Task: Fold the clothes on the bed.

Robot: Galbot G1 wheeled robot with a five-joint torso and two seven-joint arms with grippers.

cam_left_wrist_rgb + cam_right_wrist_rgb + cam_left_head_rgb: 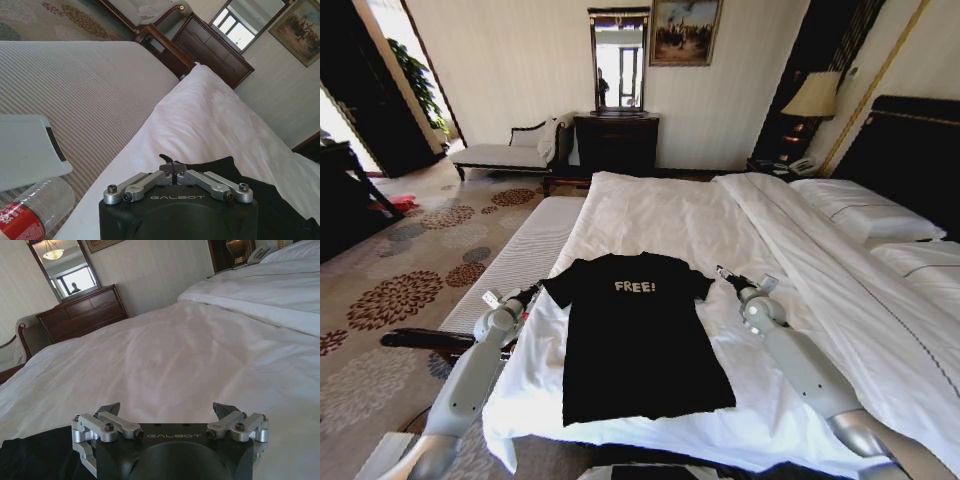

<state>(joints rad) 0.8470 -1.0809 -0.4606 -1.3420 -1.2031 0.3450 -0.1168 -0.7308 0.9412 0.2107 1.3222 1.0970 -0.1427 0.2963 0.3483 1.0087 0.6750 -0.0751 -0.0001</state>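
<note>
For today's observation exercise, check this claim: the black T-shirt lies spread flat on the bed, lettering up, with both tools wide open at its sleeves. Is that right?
Not quite. The left tool has its fingers closed together at the T-shirt's sleeve, as the left wrist view shows. The right tool is open beside the other sleeve. The shirt does lie flat, lettering up, on the bed.

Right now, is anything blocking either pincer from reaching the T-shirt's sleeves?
Nothing visible. The T-shirt lies flat on the bed. The left pincer, shut, sits at its left sleeve; the right pincer, open, sits beside its right sleeve.
</note>
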